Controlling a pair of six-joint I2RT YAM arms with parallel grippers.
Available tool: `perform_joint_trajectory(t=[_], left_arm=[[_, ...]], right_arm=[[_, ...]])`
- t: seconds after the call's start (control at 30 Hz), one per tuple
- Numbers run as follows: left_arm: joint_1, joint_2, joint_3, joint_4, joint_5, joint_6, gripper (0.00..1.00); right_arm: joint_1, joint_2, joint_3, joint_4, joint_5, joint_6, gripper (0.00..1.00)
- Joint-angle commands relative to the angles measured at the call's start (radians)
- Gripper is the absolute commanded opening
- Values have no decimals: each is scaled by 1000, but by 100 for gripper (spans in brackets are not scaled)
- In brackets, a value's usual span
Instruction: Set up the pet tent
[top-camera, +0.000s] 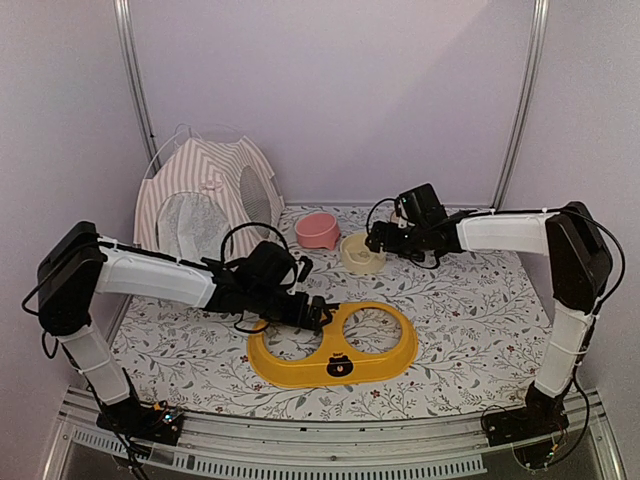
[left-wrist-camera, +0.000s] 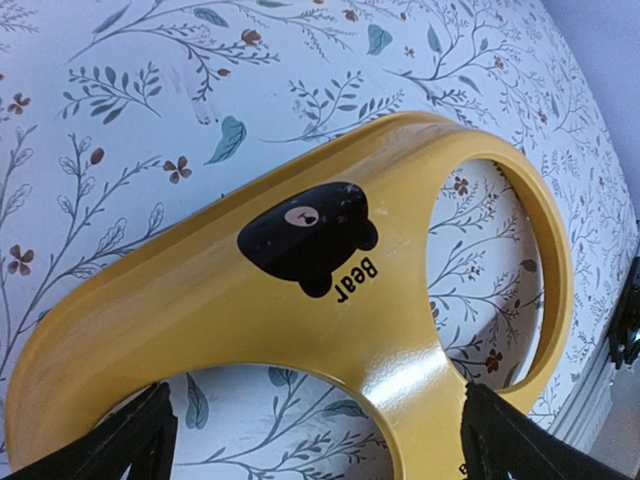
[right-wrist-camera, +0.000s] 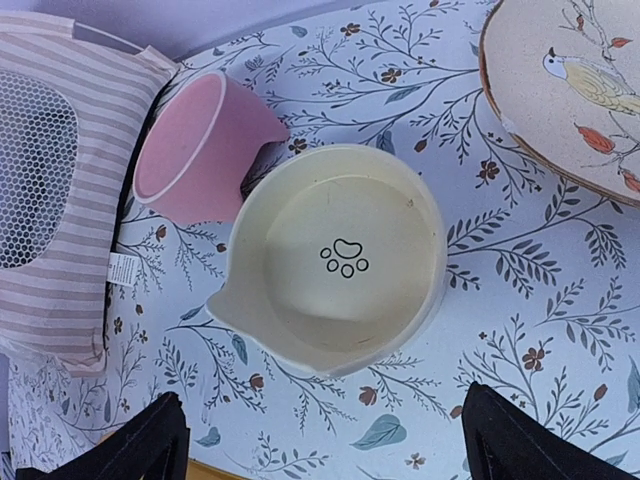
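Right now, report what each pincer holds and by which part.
Nothing is held. The left pincer stands open over the yellow bowl stand; the right pincer stands open over the cream paw-print bowl.

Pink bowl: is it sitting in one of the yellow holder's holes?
No, the pink bowl stands on the cloth beside the cream bowl, away from the yellow holder.

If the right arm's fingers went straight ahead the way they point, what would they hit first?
Most likely the cream paw-print bowl, which sits centred between the open right fingers in the wrist view, though depth is unclear.
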Motion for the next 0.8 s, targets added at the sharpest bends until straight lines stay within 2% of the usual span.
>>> perform_joint_trajectory(t=[0.0, 0.17, 0.5, 0.77], left_arm=[[14, -43, -5, 9, 4, 33, 99], [13, -93, -25, 5, 14, 32, 99], [10, -294, -114, -21, -6, 13, 100], [12, -387, -120, -62, -64, 41, 99]], right_arm=[[-3, 73, 58, -37, 25, -32, 96], [-2, 140, 99, -50, 49, -24, 92], [-8, 280, 212, -111, 108, -27, 88], [-20, 288, 154, -118, 127, -22, 87]])
